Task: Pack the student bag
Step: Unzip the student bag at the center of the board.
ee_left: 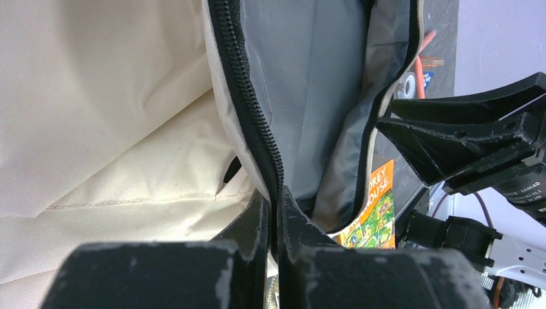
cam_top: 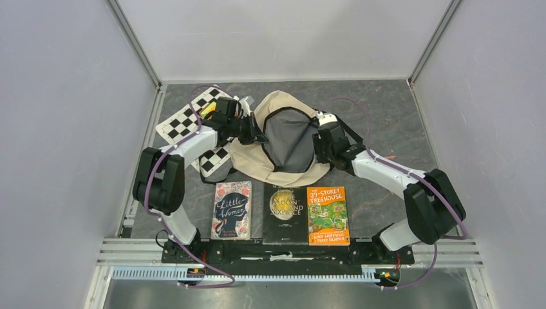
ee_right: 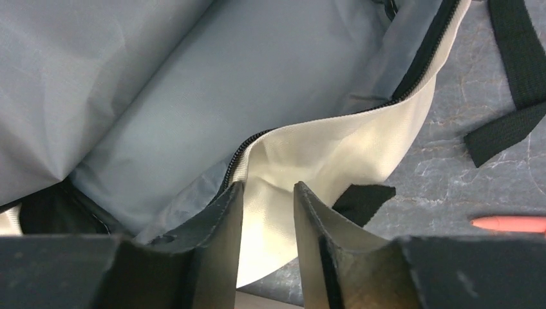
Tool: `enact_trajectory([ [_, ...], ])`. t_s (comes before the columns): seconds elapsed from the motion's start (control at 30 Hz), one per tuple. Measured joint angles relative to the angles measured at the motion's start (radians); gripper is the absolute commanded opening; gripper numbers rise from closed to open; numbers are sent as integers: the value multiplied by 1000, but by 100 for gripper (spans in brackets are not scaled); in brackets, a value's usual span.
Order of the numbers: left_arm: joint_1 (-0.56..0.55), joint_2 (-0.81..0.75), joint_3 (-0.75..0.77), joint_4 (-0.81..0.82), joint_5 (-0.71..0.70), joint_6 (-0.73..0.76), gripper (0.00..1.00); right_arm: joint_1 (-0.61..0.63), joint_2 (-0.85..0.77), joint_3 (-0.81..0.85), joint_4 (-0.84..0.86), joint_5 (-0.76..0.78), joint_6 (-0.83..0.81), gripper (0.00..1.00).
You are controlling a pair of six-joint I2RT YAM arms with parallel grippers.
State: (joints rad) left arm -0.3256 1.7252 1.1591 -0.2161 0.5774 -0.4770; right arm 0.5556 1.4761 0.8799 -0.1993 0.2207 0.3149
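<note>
The student bag (cam_top: 281, 102), cream canvas with black zipper trim, lies open at the back middle of the table and shows its grey lining (cam_top: 290, 138). My left gripper (cam_top: 258, 136) is at the left rim of the opening. In the left wrist view it (ee_left: 275, 196) is shut on the black zipper edge (ee_left: 248, 96) of the bag (ee_left: 96, 96). My right gripper (cam_top: 320, 145) is at the right rim. In the right wrist view it (ee_right: 268, 190) is open, its fingers either side of the cream rim (ee_right: 360, 141) without pinching it.
Three books lie in a row near the arm bases: Little Women (cam_top: 232, 209), The Moon and Sixpence (cam_top: 286, 212) and a Treehouse book (cam_top: 328, 214). A checkerboard sheet (cam_top: 183, 122) lies back left. Black straps (ee_right: 515, 58) and an orange pen (ee_right: 508, 223) lie right of the bag.
</note>
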Motion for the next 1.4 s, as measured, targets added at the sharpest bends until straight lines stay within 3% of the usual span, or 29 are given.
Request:
enact_trajectory([
  [0.07,4,0,8,-6,0,0,2,0,13,9,5,1,-6,10],
  [0.13,7,2,21,-15,0,0,2,0,21,23,5,5,-12,0],
  [0.3,38,24,80,-23,-2,0,2,-29,43,77,3,29,-41,0],
  [0.5,63,31,100,-21,0,0,2,-60,11,95,-6,31,-45,36],
  [0.63,62,38,100,-19,3,0,2,-41,-77,50,14,-23,-5,67],
  [0.83,65,46,100,-17,4,0,2,38,-60,39,22,-9,31,72],
  [0.9,67,47,100,-17,4,0,2,56,-21,39,14,24,34,68],
  [0.93,69,47,100,-18,4,0,2,60,11,39,2,53,36,61],
  [1.07,79,49,100,-19,4,0,2,58,73,39,-38,123,32,14],
  [1.13,89,49,100,-19,4,0,2,58,80,39,-55,153,28,0],
  [1.4,148,49,79,2,1,-1,2,-37,79,92,-49,246,-55,0],
])
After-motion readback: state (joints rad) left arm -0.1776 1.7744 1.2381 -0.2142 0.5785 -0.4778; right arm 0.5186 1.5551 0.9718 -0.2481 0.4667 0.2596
